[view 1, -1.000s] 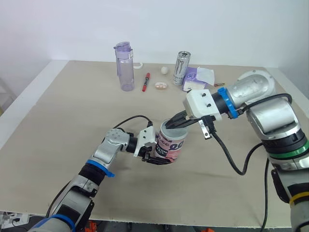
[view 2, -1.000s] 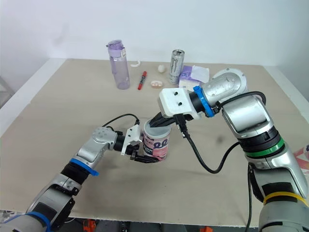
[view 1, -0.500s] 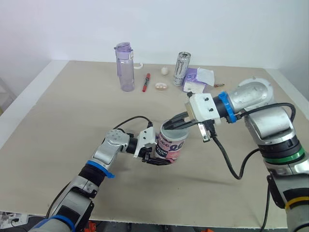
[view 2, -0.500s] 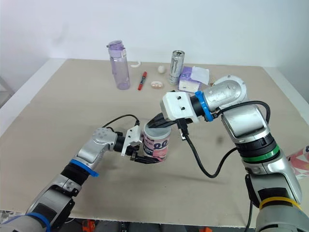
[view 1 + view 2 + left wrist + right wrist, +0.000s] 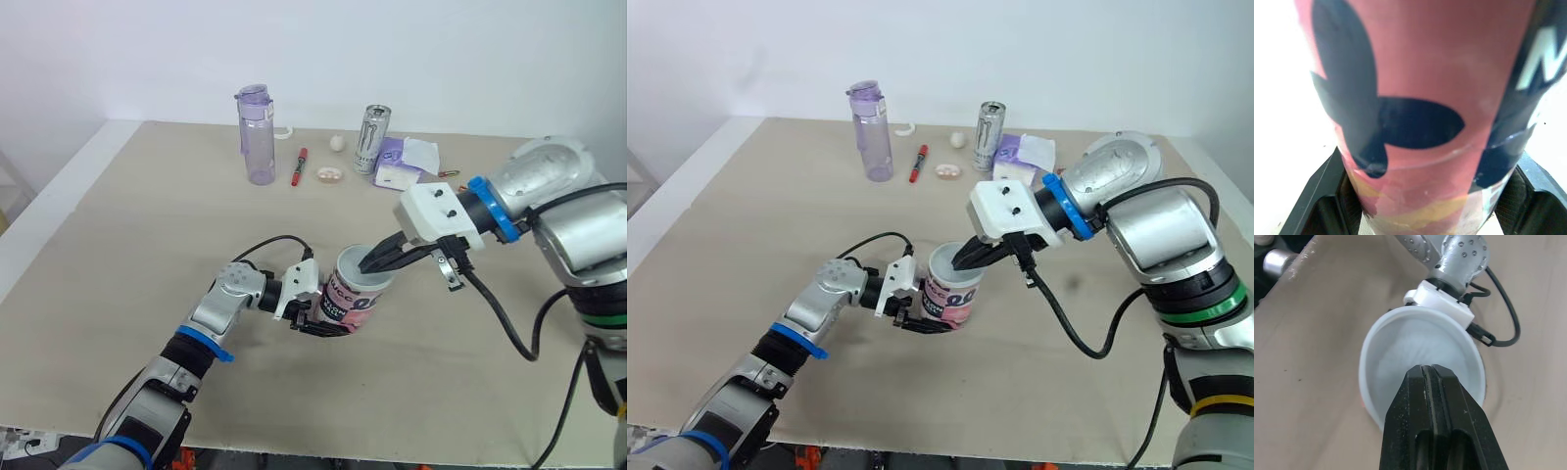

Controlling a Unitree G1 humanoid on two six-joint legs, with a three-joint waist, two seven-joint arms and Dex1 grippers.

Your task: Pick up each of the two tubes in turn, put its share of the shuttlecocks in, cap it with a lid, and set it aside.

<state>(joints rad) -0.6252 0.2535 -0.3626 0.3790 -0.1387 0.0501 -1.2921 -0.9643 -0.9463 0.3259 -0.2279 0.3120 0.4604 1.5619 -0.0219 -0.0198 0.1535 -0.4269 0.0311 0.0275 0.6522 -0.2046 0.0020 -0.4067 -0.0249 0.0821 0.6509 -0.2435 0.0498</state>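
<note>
Now, from the left: the left gripper is clamped around the lower part of the tube, one finger on each side of the pink and navy wrap. The tube sits near the middle of the table, its mouth leaning a little toward 1 o'clock. Whether its base touches the table cannot be told.

Coming in from 3 o'clock, the right gripper has its two fingers pressed flat together with nothing between them, and the tips are at the tube's mouth, just inside the rim. It shows white there; a lid or bare wall, it cannot be told.

Whether this is the filling step or the capping step cannot be told either. To do it well, the right arm should push along the tube's own lean, not straight down, and gently, so nothing is crushed or bent. The left grip is low, so a sideways nudge at the rim could tip the tube; it needs to hold firm.

Well away at 12 o'clock stand a water bottle, a red pen and a can.
</note>
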